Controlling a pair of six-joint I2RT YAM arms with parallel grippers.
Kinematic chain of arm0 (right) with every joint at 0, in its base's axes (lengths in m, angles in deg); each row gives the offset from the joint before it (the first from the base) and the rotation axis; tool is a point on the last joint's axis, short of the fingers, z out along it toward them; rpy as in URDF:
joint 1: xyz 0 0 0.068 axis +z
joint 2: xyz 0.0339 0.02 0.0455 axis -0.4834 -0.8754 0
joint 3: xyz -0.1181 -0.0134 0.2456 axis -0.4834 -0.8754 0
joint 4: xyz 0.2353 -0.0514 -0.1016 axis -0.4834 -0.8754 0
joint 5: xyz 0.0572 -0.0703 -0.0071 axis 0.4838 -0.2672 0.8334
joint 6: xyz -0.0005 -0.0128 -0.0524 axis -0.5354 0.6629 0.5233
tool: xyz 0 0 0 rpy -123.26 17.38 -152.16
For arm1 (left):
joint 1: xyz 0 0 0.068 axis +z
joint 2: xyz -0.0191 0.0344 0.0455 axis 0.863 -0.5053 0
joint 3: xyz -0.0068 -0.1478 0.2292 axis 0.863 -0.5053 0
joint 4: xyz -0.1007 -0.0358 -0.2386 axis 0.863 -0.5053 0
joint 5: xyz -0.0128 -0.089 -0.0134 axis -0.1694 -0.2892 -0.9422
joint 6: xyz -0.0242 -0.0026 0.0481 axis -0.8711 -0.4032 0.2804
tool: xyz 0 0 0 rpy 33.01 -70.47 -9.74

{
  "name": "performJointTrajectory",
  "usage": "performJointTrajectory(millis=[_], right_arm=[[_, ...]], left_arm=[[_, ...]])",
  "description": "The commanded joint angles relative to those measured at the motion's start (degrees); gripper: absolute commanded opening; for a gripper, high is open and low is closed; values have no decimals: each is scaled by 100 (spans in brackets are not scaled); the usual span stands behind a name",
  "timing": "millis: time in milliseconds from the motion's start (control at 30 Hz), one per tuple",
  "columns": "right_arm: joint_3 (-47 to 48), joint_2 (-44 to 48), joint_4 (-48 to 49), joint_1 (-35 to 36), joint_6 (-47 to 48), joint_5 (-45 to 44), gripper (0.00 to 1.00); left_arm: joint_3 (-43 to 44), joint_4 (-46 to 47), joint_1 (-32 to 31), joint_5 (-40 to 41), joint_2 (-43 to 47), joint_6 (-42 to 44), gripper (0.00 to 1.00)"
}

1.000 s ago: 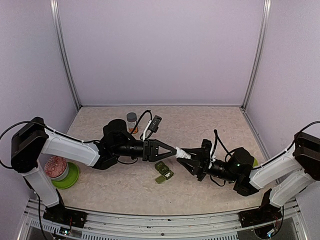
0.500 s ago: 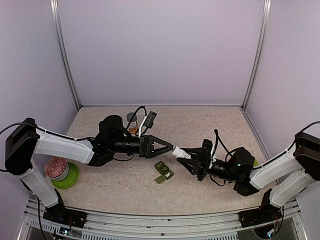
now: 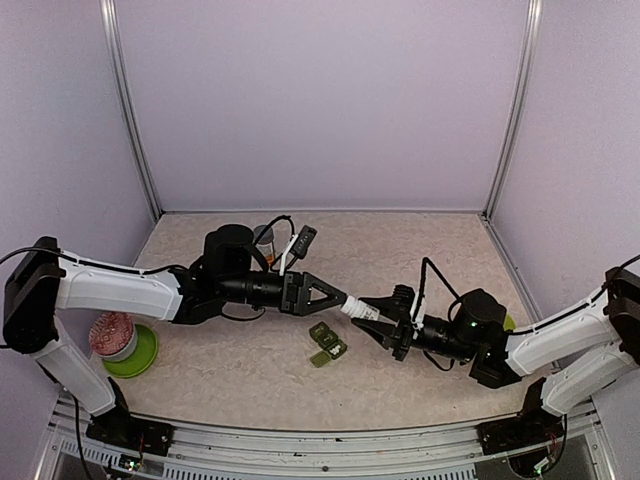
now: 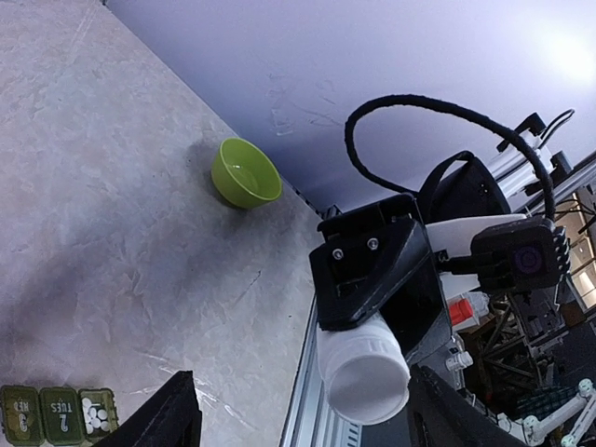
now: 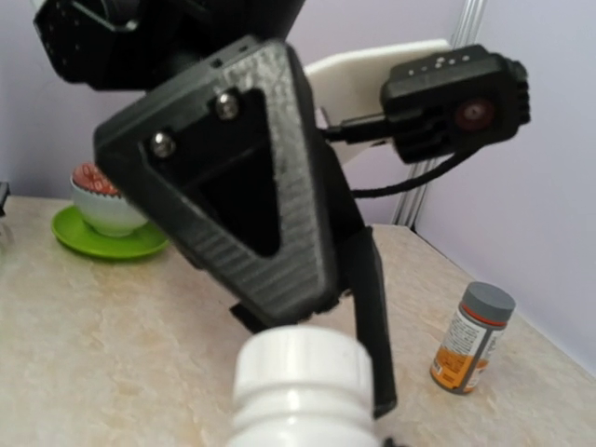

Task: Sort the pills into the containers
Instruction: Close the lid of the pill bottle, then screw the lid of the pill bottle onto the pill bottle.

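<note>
My right gripper (image 3: 378,318) is shut on a white pill bottle (image 3: 357,309) and holds it off the table, cap toward the left arm. My left gripper (image 3: 343,298) is open, its fingers either side of the cap and apart from it. In the left wrist view the bottle (image 4: 365,371) sits between my wide-open fingers (image 4: 172,414). In the right wrist view the white cap (image 5: 303,377) fills the bottom, with the left gripper close behind. The dark olive pill box (image 3: 327,344) lies open on the table below the grippers. One compartment (image 4: 96,413) holds white pills.
An orange bottle with a grey cap (image 3: 263,240) stands at the back, behind the left arm, and shows in the right wrist view (image 5: 473,337). A lime-green bowl (image 4: 246,172) sits by the right wall. A bowl on a green plate (image 3: 135,350) stands at the near left.
The left arm's elbow has swung back and left while its open fingers stayed at the cap. The right gripper has kept the bottle in about the same place.
</note>
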Motion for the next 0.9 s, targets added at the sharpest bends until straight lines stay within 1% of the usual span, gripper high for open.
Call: performJointTrajectory(millis=[0, 133, 267, 333, 400, 433, 867], right_arm=[[141, 106, -213, 102, 213, -157, 0], [148, 34, -97, 145, 158, -290, 0], [183, -78, 122, 190, 10, -449, 0], [251, -148, 98, 230, -24, -603, 0], [298, -215, 44, 265, 14, -708, 0], [300, -224, 65, 277, 19, -725, 0], [190, -214, 289, 309, -27, -951, 0]], left_arm=[[123, 19, -66, -12, 142, -43, 74], [67, 360, -160, -62, 189, -85, 75], [-18, 757, -236, -31, 129, -255, 82], [-10, 877, -287, -4, 83, -286, 87], [0, 934, -331, 56, 45, -296, 98], [13, 948, -350, 83, 36, -285, 99], [12, 969, -392, 180, -25, -282, 99]])
